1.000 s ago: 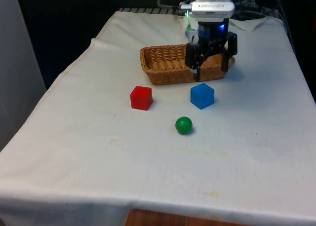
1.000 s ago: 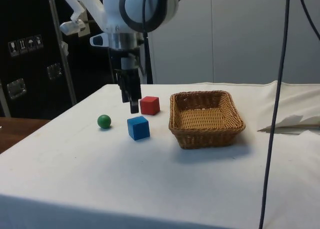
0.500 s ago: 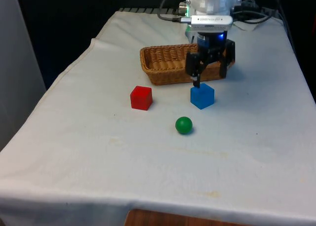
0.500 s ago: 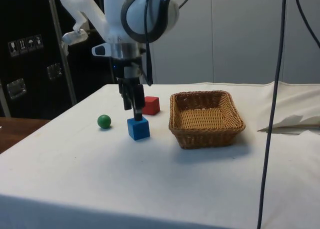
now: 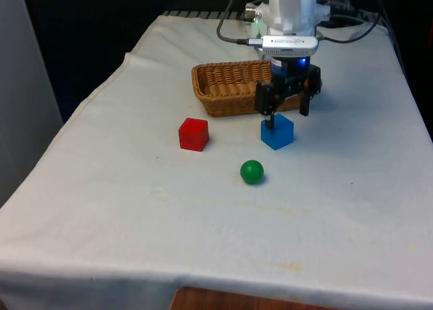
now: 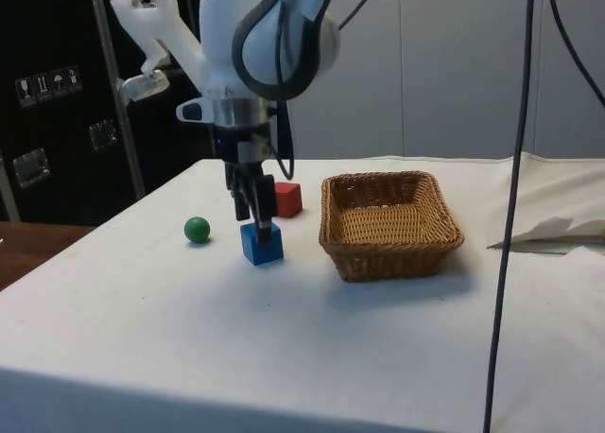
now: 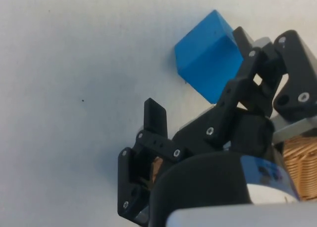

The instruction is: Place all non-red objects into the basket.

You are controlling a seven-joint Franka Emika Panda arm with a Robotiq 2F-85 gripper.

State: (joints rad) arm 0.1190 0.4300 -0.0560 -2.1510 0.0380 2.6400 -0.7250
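Observation:
A blue cube point(image 5: 277, 133) sits on the white cloth just in front of the wicker basket point(image 5: 226, 86). My gripper point(image 5: 287, 118) hangs open right over the cube, its fingers low, one at the cube's top and the other off to its side. In the wrist view the cube point(image 7: 208, 63) lies past the fingertips, close to one finger point(image 7: 247, 53). A green ball point(image 5: 252, 172) rests nearer the front edge, and a red cube point(image 5: 193, 134) stands at the front view's left of the blue one. From the side, the gripper point(image 6: 255, 220) is just above the blue cube point(image 6: 262, 245).
The basket point(image 6: 389, 223) holds nothing. The red cube point(image 6: 286, 199) and green ball point(image 6: 197, 230) lie within a hand's width of the blue cube. A crumpled white cloth point(image 6: 553, 230) and hanging cables point(image 6: 515, 168) are beyond the basket.
My gripper has come straight down to just over the blue cube. The cubes, ball and basket have not moved.

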